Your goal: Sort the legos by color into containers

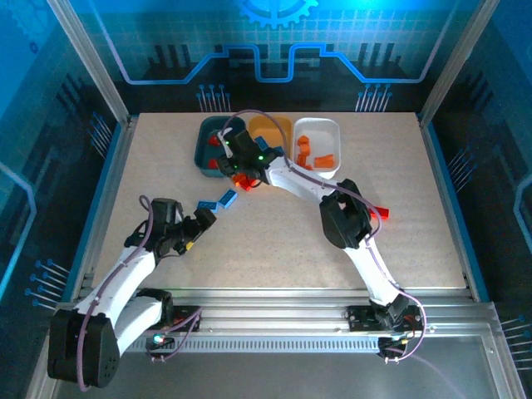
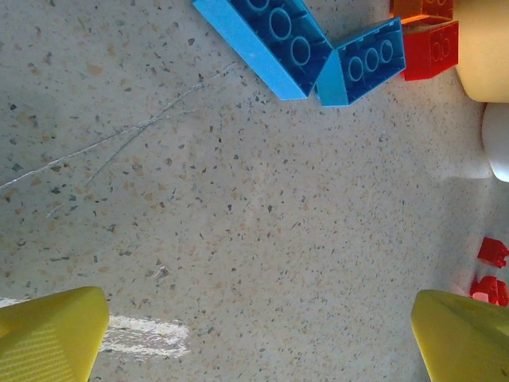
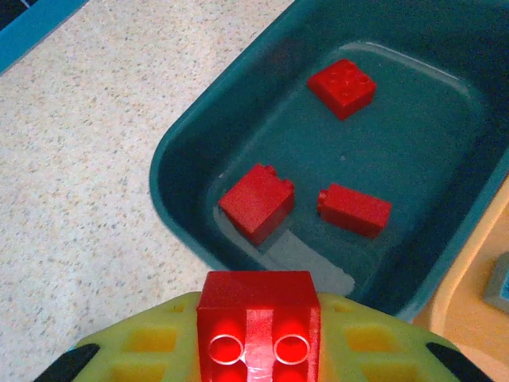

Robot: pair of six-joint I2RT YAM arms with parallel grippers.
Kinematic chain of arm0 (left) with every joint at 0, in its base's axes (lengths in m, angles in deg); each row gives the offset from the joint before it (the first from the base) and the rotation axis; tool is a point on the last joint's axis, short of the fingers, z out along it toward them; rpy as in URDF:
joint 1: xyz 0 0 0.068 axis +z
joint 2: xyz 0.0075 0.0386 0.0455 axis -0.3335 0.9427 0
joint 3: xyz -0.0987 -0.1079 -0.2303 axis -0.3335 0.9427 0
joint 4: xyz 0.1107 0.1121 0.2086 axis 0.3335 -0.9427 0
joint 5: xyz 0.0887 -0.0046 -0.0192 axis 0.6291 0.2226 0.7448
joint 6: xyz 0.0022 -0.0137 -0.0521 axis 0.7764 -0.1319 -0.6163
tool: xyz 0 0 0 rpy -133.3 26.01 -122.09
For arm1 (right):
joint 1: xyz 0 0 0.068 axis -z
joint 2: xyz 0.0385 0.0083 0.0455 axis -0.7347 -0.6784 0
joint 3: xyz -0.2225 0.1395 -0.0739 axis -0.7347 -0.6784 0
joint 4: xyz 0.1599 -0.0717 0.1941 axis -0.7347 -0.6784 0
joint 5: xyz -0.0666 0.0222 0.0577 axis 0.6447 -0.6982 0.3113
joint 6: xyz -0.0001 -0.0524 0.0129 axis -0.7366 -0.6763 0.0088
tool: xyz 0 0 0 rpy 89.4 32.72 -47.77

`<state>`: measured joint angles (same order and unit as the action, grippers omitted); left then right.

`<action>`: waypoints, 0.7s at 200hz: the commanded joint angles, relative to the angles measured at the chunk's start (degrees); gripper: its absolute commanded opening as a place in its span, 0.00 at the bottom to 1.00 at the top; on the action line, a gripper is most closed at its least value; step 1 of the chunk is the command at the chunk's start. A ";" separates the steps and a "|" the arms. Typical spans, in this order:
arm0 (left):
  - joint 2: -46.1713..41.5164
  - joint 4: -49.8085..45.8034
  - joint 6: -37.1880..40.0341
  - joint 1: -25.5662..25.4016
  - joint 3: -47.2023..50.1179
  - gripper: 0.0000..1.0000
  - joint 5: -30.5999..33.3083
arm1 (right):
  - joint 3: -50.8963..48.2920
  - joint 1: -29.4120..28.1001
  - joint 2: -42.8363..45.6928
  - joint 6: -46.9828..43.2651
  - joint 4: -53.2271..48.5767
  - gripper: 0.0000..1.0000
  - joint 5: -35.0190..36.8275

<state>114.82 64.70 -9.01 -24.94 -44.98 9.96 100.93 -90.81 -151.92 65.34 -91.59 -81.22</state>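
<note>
My right claw (image 3: pixel 257 350) clamps a red brick (image 3: pixel 257 306) at the teal tray (image 3: pixel 179 199) — three reds (image 3: pixel 256 203) already inside; left claw (image 2: pixel 258 338) gapes, blue bricks (image 2: pixel 278 36) unsorted on the bench (image 2: pixel 238 223).

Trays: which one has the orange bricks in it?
The white tray, rightmost of the three. The dark teal tray holds red bricks, and the yellow-orange tray sits between them.

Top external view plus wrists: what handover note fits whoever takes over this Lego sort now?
Right gripper shut on a red brick, by the rim of the teal tray. Left gripper open, above the table near two blue bricks.
Done: three red bricks in the teal tray; orange bricks in the white tray.
Left: drop the held brick, then the blue pair and loose red ones.
</note>
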 commanded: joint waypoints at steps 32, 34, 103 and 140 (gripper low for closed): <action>-0.65 -0.95 1.19 0.75 0.58 0.99 -2.23 | 15.93 2.24 -9.74 -1.96 -7.70 0.30 -1.94; -0.65 -0.98 1.14 0.72 0.61 0.99 -2.22 | 16.63 2.22 -10.14 -1.99 -7.96 0.31 -1.86; -0.98 -0.85 2.26 0.66 -0.35 0.99 -3.24 | 19.71 3.46 -7.67 -0.67 -9.52 0.73 -0.98; 0.37 -4.90 1.94 0.72 -5.88 0.99 5.88 | 5.88 2.67 6.40 2.19 -8.50 0.73 1.65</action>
<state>114.67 62.84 -7.45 -24.89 -46.16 9.72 113.72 -87.75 -158.01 64.84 -100.11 -81.83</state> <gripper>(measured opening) 0.990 0.728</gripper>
